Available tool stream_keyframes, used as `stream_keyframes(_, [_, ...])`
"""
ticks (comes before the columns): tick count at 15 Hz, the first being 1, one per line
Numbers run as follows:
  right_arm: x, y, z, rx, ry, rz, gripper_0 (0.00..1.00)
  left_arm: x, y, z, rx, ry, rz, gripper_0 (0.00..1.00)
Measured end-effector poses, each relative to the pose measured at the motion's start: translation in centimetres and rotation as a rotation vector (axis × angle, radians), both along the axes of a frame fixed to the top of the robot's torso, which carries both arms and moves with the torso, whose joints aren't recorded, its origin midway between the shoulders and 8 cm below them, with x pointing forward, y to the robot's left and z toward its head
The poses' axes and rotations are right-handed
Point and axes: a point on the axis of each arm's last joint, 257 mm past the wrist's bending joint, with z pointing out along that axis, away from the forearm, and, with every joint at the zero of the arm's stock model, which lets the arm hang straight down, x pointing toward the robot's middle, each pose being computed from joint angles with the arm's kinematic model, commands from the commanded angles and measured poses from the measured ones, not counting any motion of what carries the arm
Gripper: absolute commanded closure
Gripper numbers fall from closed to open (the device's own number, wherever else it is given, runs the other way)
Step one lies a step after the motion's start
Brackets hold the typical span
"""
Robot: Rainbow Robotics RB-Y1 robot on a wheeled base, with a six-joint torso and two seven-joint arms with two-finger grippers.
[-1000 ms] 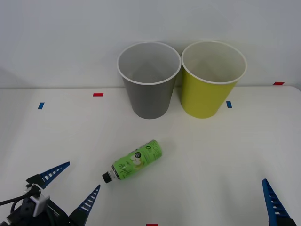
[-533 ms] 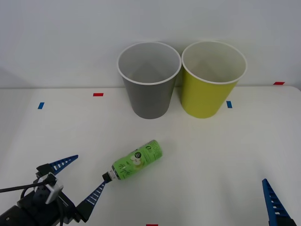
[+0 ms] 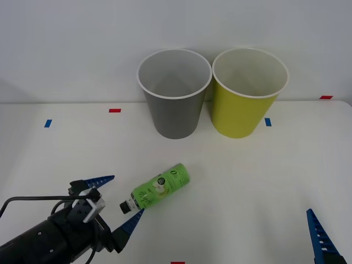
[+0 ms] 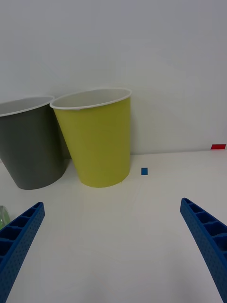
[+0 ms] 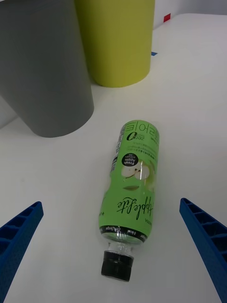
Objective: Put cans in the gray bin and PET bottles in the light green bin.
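We see the PET bottle (image 3: 159, 190) lying on its side on the white table (image 3: 247, 181), in front of the gray bin (image 3: 175, 92) and the light green bin (image 3: 248, 92), well apart from both. Its long axis runs on a slant: the black cap (image 3: 126, 207) points toward our near left, the base points away toward the gap between the bins. The left gripper (image 3: 117, 203) sits just at the cap end, its fingers (image 3: 132, 223) spread wide with nothing between them; one fingertip lies close beside the cap. In the left wrist view the bottle (image 5: 132, 185) lies lengthwise between the two open fingers (image 5: 19, 239), cap nearest the wrist. We judge the left arm clearly nearer. The right gripper (image 4: 111, 246) waits at the near right, fingers (image 3: 319, 237) also apart and empty, facing the bins
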Motion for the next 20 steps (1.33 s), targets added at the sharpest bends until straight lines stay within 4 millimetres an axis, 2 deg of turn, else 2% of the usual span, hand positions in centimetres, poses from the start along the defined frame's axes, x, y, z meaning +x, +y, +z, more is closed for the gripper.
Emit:
stream_keyframes(3, [0.0,0.0,0.0,0.000,0.000,0.000,0.00,1.9,-0.8,0.4,0.086,-0.018,-0.016,0.00])
stream_keyframes(7, [0.0,0.0,0.0,0.000,0.000,0.000,0.00,3.0,-3.3,0.0,0.149,-0.023,-0.019,0.00])
stream_keyframes(11, [0.0,0.0,0.0,0.000,0.000,0.000,0.00,4.4,-4.6,0.1,0.228,-0.022,-0.023,0.00])
stream_keyframes(15, [0.0,0.0,0.0,0.000,0.000,0.000,0.00,4.7,-6.7,0.1,0.220,0.022,-0.013,0.00])
stream_keyframes(20, [0.0,0.0,0.0,0.000,0.000,0.000,0.00,4.7,-8.1,-0.1,0.231,0.062,-0.004,0.00])
